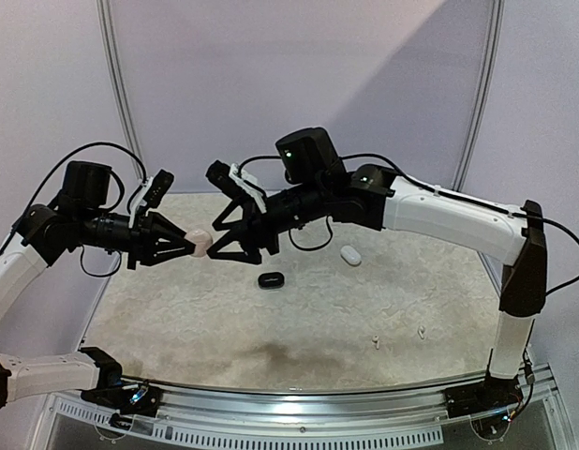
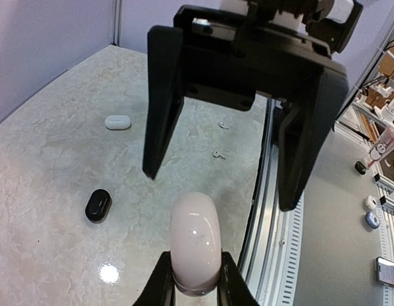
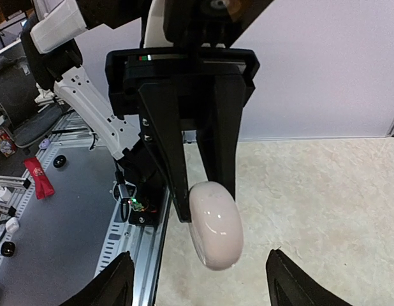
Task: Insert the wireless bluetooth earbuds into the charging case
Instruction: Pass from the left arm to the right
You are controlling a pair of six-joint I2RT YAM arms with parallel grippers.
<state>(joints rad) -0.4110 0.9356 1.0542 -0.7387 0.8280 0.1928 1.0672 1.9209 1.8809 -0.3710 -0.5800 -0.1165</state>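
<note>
Plastic, glossy and pale pink, forms the pebble-shaped charging case (image 1: 202, 243), which the left gripper (image 1: 192, 246) pinches in mid-air above the marbled table (image 1: 177, 319). Facing the case, the right gripper (image 1: 217, 240) gapes wide, its forearm level. The right wrist view shows the case close up. The top view adds two white stemmed earbuds (image 1: 375, 341) lying well apart from it.

A pale marbled counter (image 1: 299, 319) carries a metal rail (image 1: 308, 412) along its near edge, with lilac partition walls (image 1: 299, 75) behind. A red object (image 3: 41, 178) lies on the grey floor (image 3: 63, 255).
</note>
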